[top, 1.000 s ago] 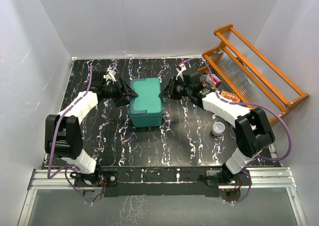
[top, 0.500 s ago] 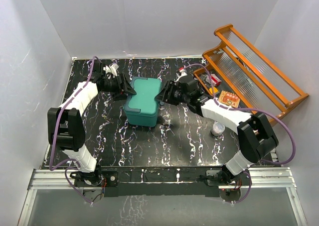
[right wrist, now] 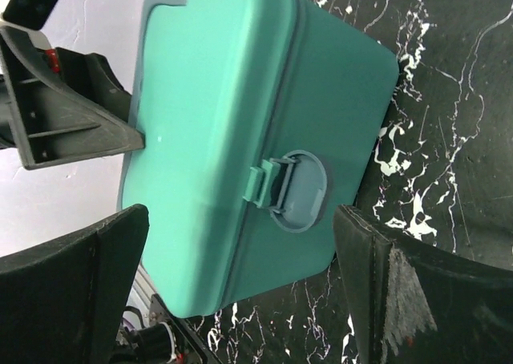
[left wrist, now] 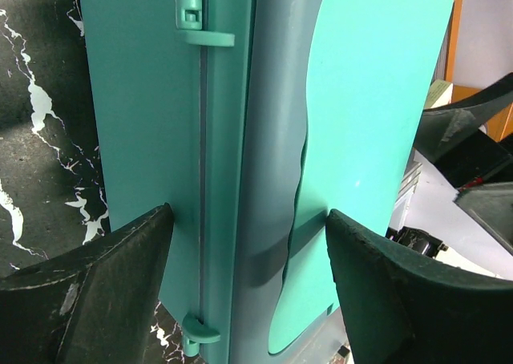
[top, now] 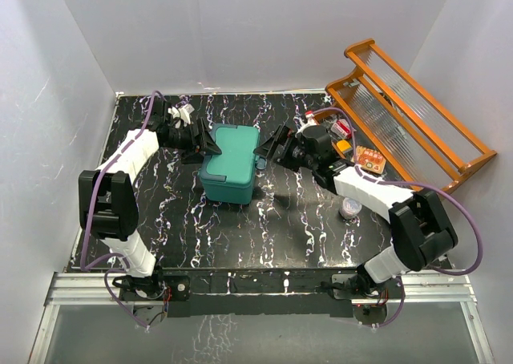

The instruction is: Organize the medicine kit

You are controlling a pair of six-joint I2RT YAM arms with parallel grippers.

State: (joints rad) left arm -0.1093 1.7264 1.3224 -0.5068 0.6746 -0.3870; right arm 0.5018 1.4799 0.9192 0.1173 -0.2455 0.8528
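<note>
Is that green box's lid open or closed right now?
Closed. On the medicine kit, the lid sits flush on the base, and the front latch is flipped open, sticking out from the box.

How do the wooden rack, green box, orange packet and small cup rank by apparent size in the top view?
1. wooden rack, clearly largest.
2. green box.
3. orange packet and small cup: both tiny and much alike here, so I would not rank one over the other.
</note>
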